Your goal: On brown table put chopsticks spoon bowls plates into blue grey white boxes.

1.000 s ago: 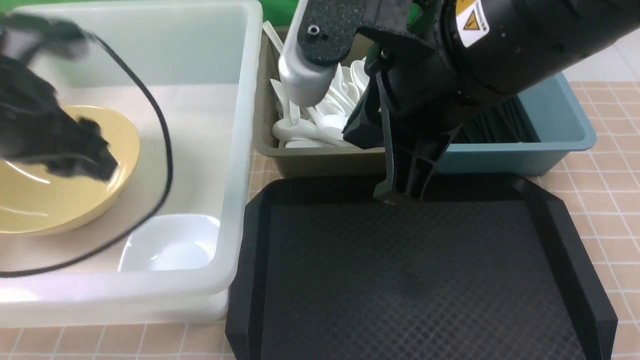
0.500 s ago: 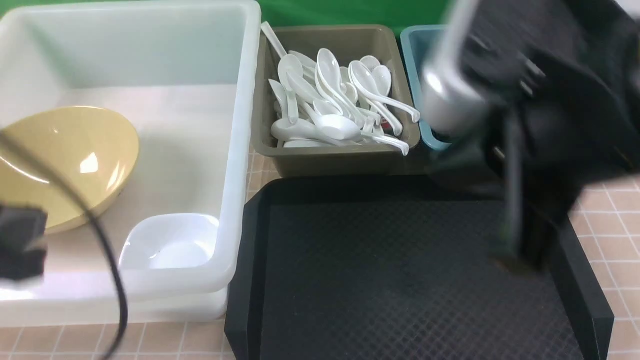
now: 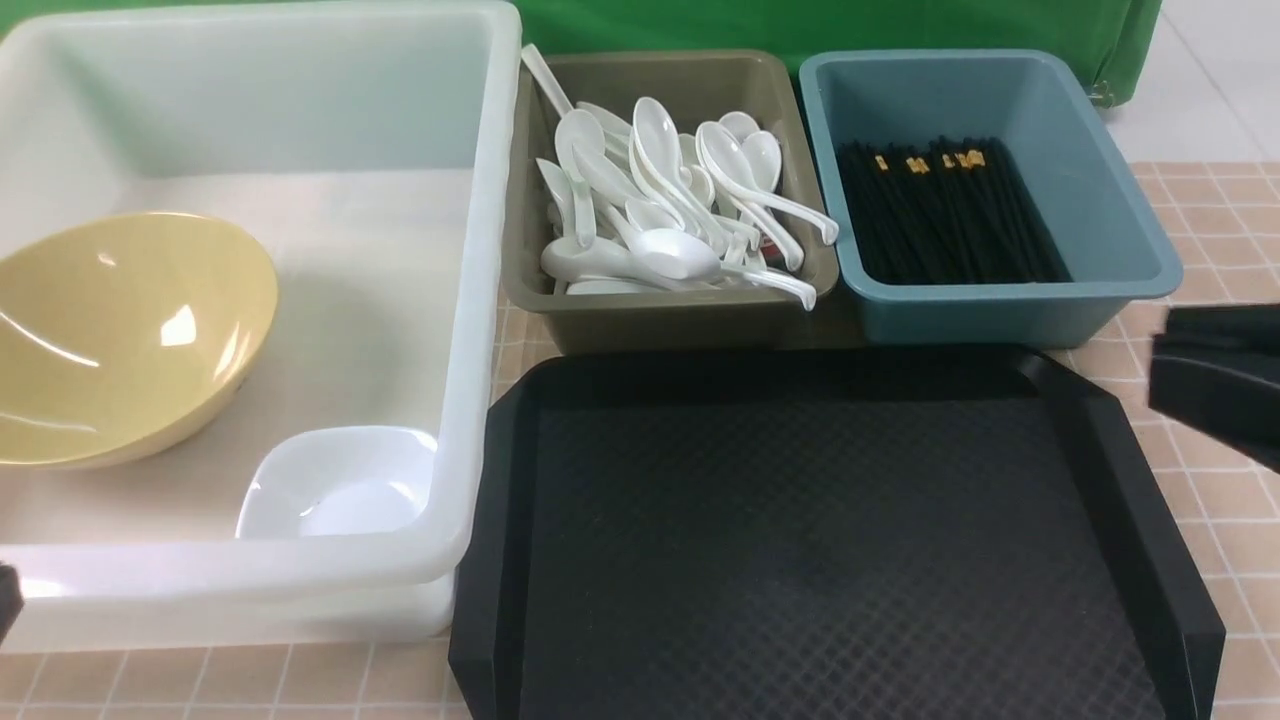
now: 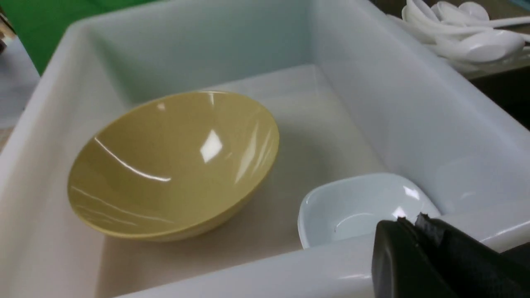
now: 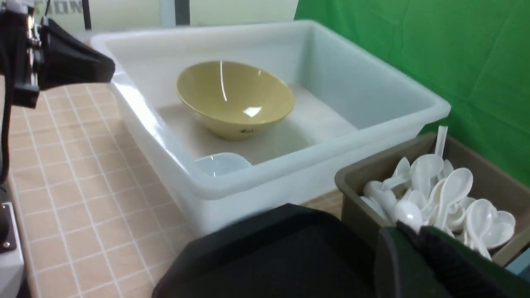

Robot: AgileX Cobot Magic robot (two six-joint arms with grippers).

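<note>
The wide yellow bowl [image 3: 125, 335] and a white plate [image 3: 340, 485] lie in the big white tub [image 3: 480, 300]. Several white spoons [image 3: 670, 210] fill the olive-grey bin [image 3: 660, 320]. Black chopsticks [image 3: 945, 215] lie in the teal-blue bin [image 3: 1120, 200]. My left gripper [image 4: 410, 219] is shut and empty, just outside the tub's near rim at its left end; only a sliver of it shows at the front view's lower left [image 3: 6, 598]. My right gripper [image 5: 414, 228] is shut and empty, away from the grey bin's spoons [image 5: 447, 198]; in the front view it sits at the right edge [image 3: 1165, 372].
A black textured tray [image 3: 830, 560] lies in front of the two small bins on the brown table [image 3: 1220, 210], with nothing on it. A green backdrop [image 3: 800, 25] hangs behind the bins. The left gripper also shows in the right wrist view [image 5: 78, 68], beside the tub.
My right arm has swung from over the grey bin to the right edge, uncovering both small bins. My left arm has pulled out of the tub to the lower left.
</note>
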